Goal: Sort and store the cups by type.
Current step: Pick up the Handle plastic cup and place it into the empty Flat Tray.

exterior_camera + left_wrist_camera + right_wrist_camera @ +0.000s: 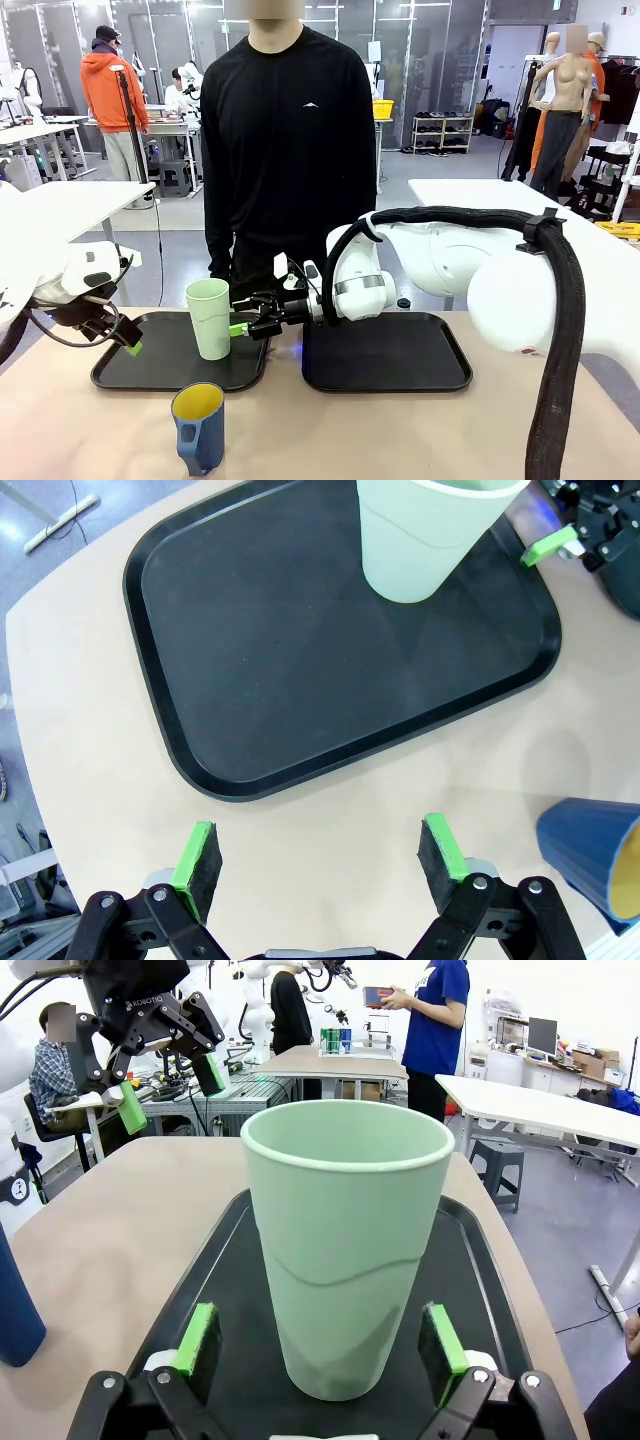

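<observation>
The right claw [320,1335] is spread, its pads close to the upright mint-green tumbler [345,1260] without touching it. The tumbler stands on a black tray [215,1290]. Farther out, the left claw [320,845] hangs spread over the table [330,800], just short of the tray's edge. The blue mug [590,855] stands off to the left claw's right, on the table.

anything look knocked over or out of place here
Nothing stands out. The mint-green tumbler stands upright on the left tray; the blue mug stands upright on the table in front of that tray.
</observation>
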Controlling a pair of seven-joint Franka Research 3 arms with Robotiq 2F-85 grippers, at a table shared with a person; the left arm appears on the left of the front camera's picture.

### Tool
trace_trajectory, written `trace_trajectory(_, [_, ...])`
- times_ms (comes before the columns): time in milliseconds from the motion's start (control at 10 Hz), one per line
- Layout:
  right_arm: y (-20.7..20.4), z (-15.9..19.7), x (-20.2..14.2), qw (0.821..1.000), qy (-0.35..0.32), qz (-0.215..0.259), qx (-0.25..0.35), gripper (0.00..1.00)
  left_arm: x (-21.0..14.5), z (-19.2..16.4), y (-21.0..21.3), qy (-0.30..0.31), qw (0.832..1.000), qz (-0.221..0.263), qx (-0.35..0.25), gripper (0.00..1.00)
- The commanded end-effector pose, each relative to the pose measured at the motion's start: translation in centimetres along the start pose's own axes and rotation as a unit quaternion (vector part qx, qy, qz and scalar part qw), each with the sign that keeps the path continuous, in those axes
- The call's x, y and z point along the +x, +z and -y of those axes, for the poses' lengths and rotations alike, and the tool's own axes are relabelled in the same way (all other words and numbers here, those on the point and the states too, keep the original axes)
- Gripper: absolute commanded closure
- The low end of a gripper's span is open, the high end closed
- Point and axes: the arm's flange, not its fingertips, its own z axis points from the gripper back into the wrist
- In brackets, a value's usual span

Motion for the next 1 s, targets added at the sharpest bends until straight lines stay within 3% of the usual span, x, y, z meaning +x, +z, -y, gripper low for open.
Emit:
trace_trajectory(0, [0.0, 0.2, 0.1, 1.000, 0.002, 0.000, -0.002, 0.00, 0.0, -0.1, 0.1, 0.001, 1.000, -0.002, -0.002, 0.00])
trace_trajectory(100, [0.0, 0.0, 0.0, 1.000, 0.000, 0.000, 0.000, 0.00, 0.0, -0.1, 0.1, 0.001, 1.000, -0.002, -0.002, 0.00])
trace_trajectory(200, [0.8, -1.0, 0.7, 0.999, 0.001, -0.032, -0.021, 0.00, 0.0, -0.1, 0.1, 0.001, 1.000, -0.002, -0.002, 0.00])
trace_trajectory(500, [6.8, -5.2, 2.2, 0.993, 0.002, -0.112, -0.043, 0.00, 0.0, -0.1, 0.1, 0.001, 1.000, -0.002, -0.002, 0.00])
trace_trajectory(900, [15.4, -13.4, 3.8, 0.984, 0.006, -0.149, -0.101, 0.00, 0.0, -0.1, 0.1, 0.001, 1.000, -0.002, -0.002, 0.00])
